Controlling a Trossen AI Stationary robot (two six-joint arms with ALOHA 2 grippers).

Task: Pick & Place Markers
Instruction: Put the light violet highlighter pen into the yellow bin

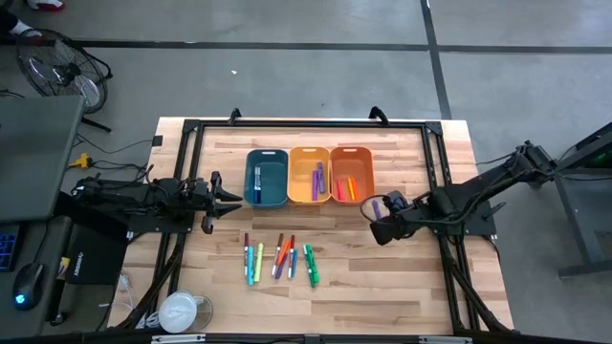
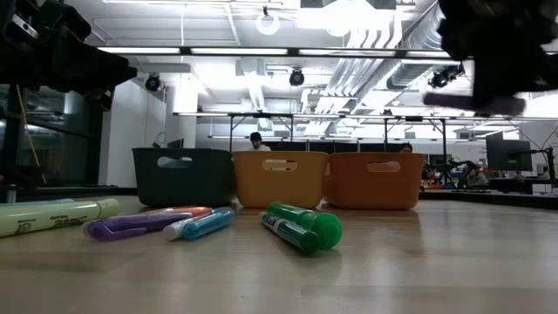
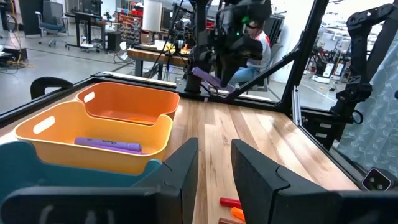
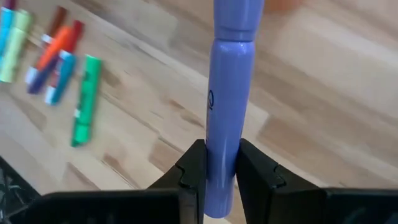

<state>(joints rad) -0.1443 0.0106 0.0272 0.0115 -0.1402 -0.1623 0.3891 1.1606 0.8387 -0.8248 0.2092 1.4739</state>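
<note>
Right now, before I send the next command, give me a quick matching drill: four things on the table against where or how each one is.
Things:
1. purple marker
2. teal bin
3. left gripper
4. green marker

States:
A. lying on the table among the loose markers
B. clamped in the right gripper, off the table
C. open, holding nothing, beside the bins
D. leftmost in the row of three

Pairs: 1-B, 2-D, 3-C, 4-A

Probably a robotics lab: exposed ceiling ducts (image 2: 366, 52), concrete floor (image 1: 287, 76), distant workbenches (image 3: 155, 56).
</note>
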